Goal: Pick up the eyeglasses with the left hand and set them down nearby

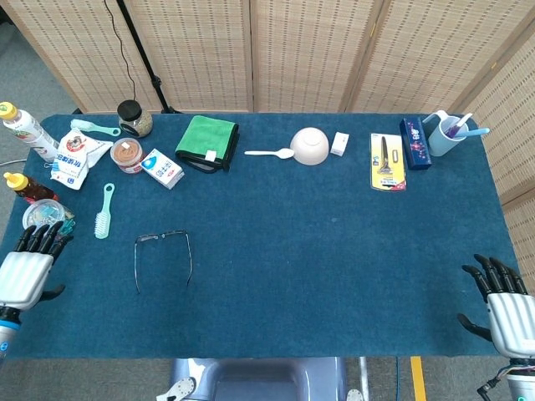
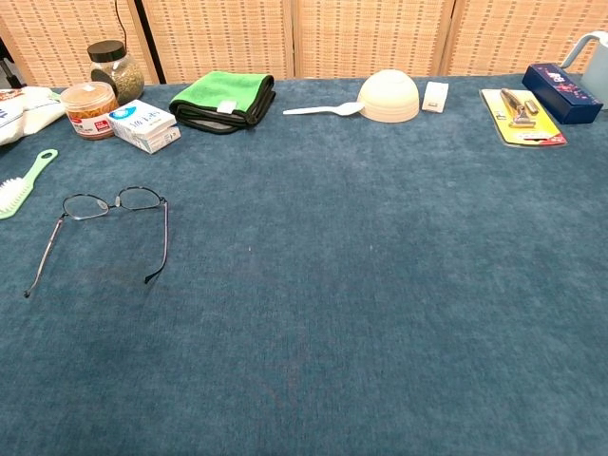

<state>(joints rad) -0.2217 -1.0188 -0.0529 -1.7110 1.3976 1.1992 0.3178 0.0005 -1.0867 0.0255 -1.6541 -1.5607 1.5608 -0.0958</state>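
We see the eyeglasses (image 1: 163, 259) lying flat on the table (image 1: 318, 276), arms unfolded toward us, left of centre, just right of the brush (image 1: 102, 212). Our left hand (image 1: 29, 267) hovers at the table's left edge, fingers spread, holding nothing, well apart from the eyeglasses. Our right hand (image 1: 501, 305) sits at the right near corner, seemingly open too, partly cropped.

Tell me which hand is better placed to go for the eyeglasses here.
Left. The left hand sits open at the table's left edge, on the same side as the eyeglasses, with only bare cloth between them. The right hand is open at the near right corner, across the whole table.
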